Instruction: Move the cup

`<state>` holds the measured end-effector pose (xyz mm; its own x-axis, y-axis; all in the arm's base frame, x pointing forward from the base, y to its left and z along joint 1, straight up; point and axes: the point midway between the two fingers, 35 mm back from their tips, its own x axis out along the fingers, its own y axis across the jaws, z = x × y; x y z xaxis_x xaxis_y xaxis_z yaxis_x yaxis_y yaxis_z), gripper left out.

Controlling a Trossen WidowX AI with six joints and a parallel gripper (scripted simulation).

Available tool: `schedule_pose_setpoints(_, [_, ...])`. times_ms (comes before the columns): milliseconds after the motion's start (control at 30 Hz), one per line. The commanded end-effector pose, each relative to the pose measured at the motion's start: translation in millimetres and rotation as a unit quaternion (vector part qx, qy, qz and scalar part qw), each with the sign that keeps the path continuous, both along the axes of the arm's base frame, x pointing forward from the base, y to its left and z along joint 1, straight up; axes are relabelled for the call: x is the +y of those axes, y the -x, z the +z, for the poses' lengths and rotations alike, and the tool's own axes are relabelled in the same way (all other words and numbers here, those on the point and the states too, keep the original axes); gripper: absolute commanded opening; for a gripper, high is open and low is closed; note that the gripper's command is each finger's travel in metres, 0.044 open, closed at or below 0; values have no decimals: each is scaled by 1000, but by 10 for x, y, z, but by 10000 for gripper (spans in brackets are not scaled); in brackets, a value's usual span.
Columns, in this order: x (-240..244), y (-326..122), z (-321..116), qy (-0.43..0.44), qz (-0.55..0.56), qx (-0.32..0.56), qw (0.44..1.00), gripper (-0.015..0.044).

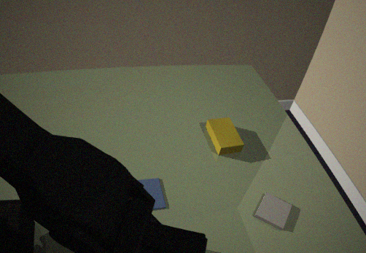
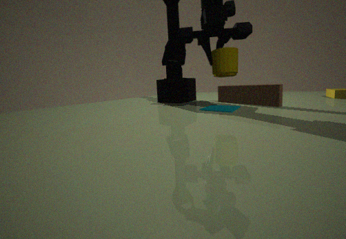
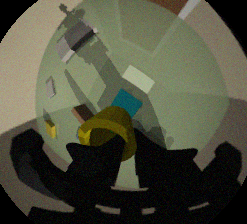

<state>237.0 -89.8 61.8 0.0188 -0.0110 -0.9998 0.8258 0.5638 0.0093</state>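
The yellow cup is off the table and looks nearly upright. My gripper is shut on its wall. In the exterior view the cup hangs above the teal pad, in front of the brown barrier; its exact place over the pad is unclear. The other pad, blue, is partly behind the dark arm in the top view, where the cup is hidden. The marbles cannot be made out in the dark cup.
The long brown barrier stands behind the teal pad in the exterior view. A yellow block and a grey tile lie farther off. A pale patch of light lies beside the teal pad.
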Motion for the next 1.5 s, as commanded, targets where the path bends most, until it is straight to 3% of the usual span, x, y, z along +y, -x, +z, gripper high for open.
schedule_pose_setpoints(0, [-71, 18, 18, 0, 2, -2, 1000, 0])
schedule_pose_setpoints(1467, [-216, 39, -552, 1, 2, -1, 1000, 0])
